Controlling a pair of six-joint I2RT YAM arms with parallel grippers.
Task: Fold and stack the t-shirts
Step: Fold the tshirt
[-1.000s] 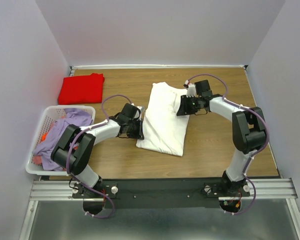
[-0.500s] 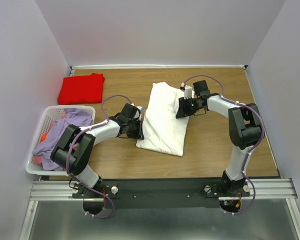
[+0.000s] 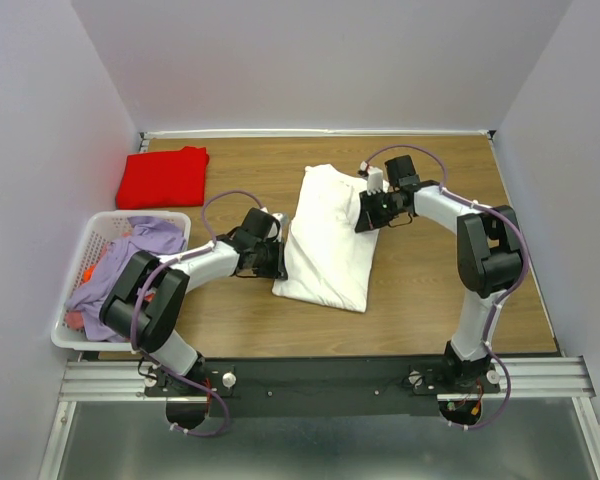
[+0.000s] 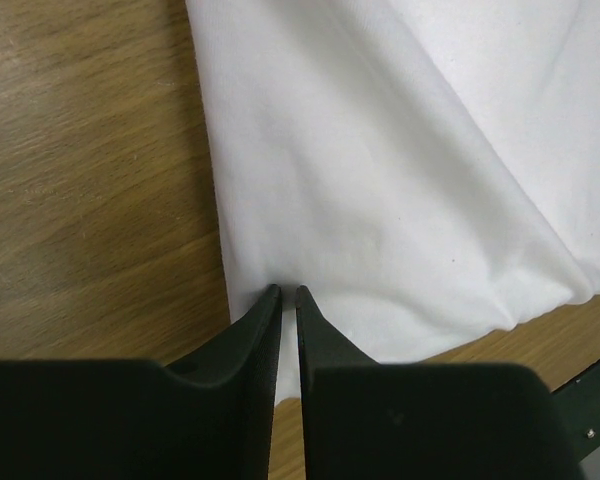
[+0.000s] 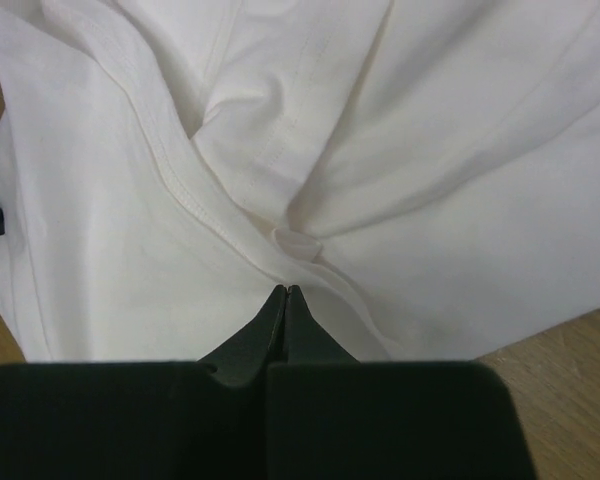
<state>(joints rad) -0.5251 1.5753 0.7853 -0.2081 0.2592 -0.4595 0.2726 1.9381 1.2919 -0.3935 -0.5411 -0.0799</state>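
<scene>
We are seeing the right gripper (image 5: 285,290) newly closed, pinching a fold of the white t-shirt (image 3: 330,240) lying mid-table (image 3: 430,290); the red t-shirt (image 3: 163,177) is sitting far left. The left gripper (image 4: 288,292) is narrowly nipping the white hem. We are judging the cloth light and limp, best taken at its edges.

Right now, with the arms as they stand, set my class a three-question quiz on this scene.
1. True or false: the red shirt lies in the basket.
2. The right pincer is shut on: A) white shirt, B) red shirt, C) basket?
3. Which pincer grips the white shirt's edge nearest the basket?
Key: 1 false, it lies on the table; 2 A; 3 left pincer.
</scene>
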